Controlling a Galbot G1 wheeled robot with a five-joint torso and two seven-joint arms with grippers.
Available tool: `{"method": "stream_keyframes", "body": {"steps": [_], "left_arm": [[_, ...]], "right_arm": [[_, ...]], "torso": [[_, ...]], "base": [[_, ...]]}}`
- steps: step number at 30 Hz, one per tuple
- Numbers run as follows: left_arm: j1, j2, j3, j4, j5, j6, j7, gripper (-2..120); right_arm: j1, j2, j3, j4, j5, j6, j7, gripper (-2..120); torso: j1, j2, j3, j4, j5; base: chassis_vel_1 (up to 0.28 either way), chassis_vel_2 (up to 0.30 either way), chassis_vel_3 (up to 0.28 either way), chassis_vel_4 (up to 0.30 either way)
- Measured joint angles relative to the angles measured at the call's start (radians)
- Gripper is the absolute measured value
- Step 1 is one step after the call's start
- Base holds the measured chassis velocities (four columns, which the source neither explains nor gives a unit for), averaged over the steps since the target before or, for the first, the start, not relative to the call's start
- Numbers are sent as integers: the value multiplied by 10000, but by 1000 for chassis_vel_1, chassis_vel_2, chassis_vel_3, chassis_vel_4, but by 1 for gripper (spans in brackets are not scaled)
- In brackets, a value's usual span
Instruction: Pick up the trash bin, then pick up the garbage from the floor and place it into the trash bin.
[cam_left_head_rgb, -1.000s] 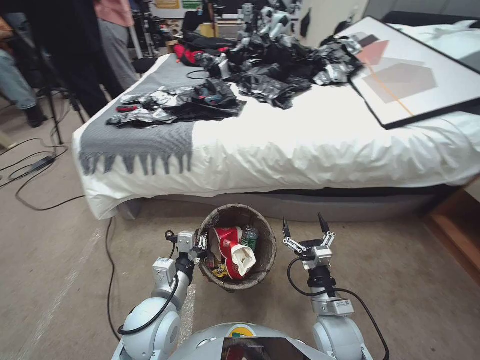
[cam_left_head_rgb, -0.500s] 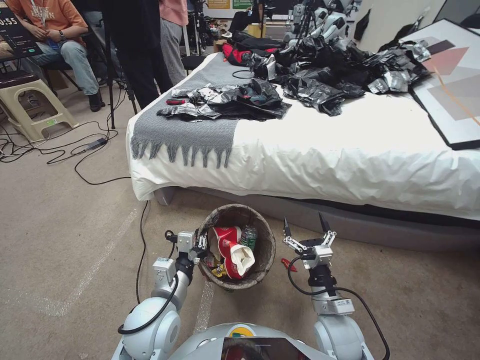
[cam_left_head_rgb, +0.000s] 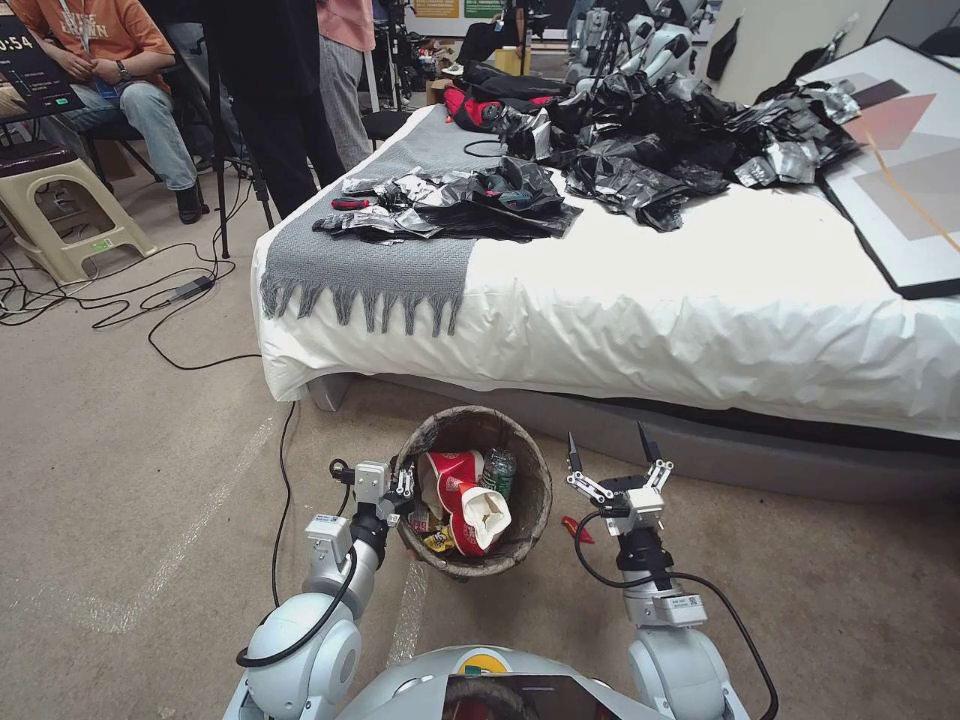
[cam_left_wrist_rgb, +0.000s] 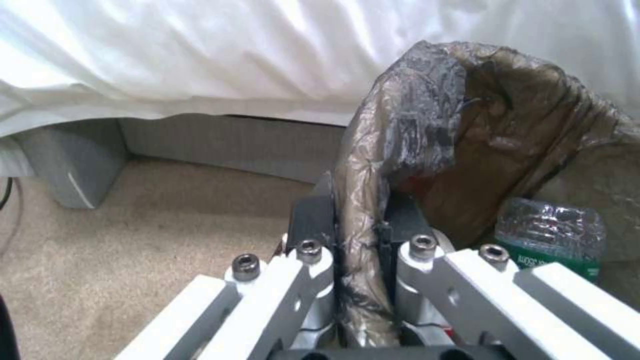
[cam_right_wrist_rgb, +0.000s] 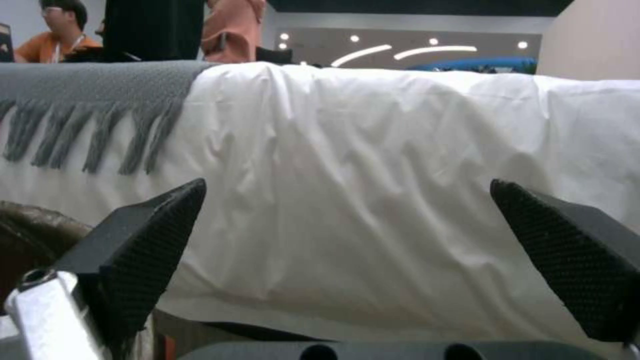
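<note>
Bin held up in front of the bed

The left gripper (cam_left_head_rgb: 401, 487) clamps the rim of the trash bin (cam_left_head_rgb: 530, 500), which holds red-and-white cups (cam_left_head_rgb: 462, 492) and a green bottle (cam_left_head_rgb: 498, 473). The right gripper (cam_left_head_rgb: 610, 452) hovers just beside it, fingers spread, above a tiny red wrapper (cam_left_head_rgb: 572, 527) on the carpet (cam_left_head_rgb: 150, 480).

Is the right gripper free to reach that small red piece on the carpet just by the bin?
Probably yes. The right gripper is open and empty, and the red piece lies on bare carpet beside it, right of the trash bin that the left gripper holds by its rim.
</note>
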Motion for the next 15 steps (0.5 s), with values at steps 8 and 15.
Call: {"method": "stream_keyframes", "body": {"steps": [8, 15], "left_arm": [[-18, 3, -45, 2, -17, -11, -2, 6], [-30, 0, -89, -12, -9, -24, -6, 6]], "right_arm": [[52, -222, 15, -20, 360, -1789, 217, 100], [501, -575, -19, -495, 892, -4267, 458, 100]], "torso": [[0, 0, 0, 0, 1], [0, 0, 0, 1, 1]], "base": [[0, 0, 0, 0], [0, 0, 0, 0]]}}
